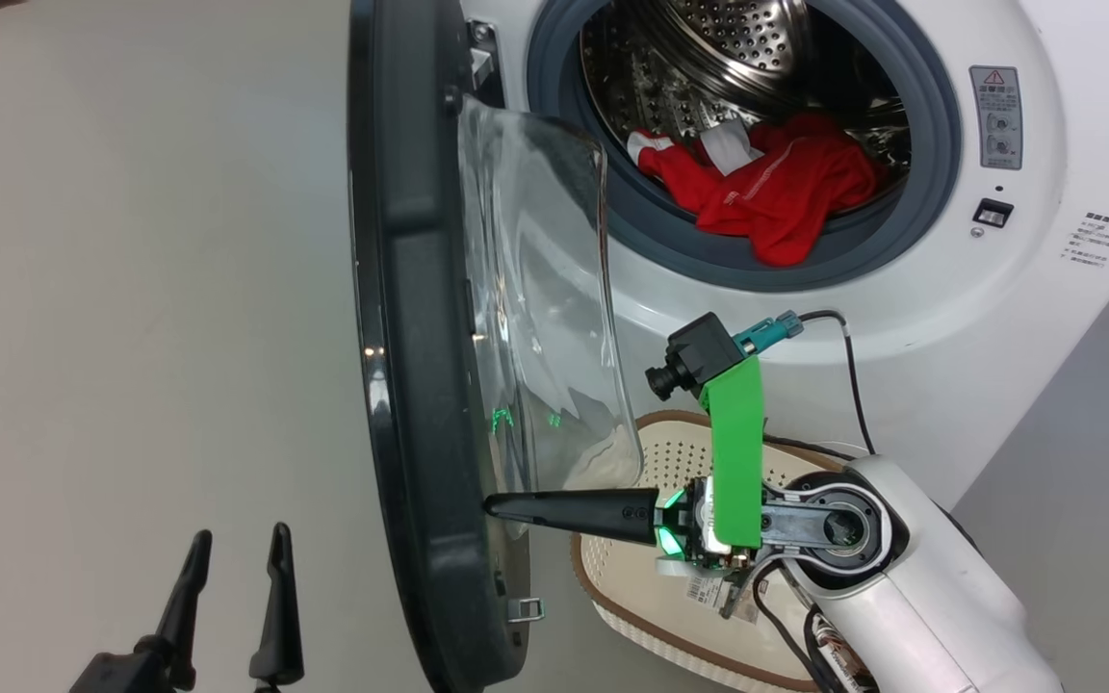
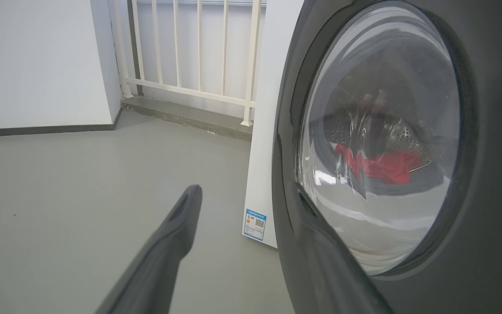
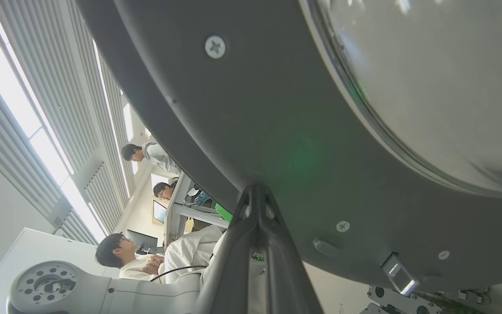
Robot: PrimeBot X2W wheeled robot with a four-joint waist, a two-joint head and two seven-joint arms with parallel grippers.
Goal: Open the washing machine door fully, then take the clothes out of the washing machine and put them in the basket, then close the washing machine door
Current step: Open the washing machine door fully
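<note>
The washing machine door (image 1: 410,318) stands open, edge-on, its glass bowl (image 1: 535,289) bulging toward the machine. Red clothes (image 1: 776,192) with some white fabric lie in the steel drum of the washing machine (image 1: 949,318). My right gripper (image 1: 491,502) is shut, its tip against the door's inner side below the glass; its wrist view shows the tip (image 3: 255,190) on the grey inner rim (image 3: 277,144). My left gripper (image 1: 240,531) hangs open at the lower left, outside the door (image 2: 486,174), holding nothing. The basket (image 1: 651,597) sits on the floor under my right arm.
Pale floor (image 1: 131,289) spreads left of the door. A white railing (image 2: 190,52) and a wall (image 2: 37,65) stand beyond the machine's side panel (image 2: 273,109), which carries a blue label (image 2: 255,224). Several people (image 3: 116,253) sit at desks behind me.
</note>
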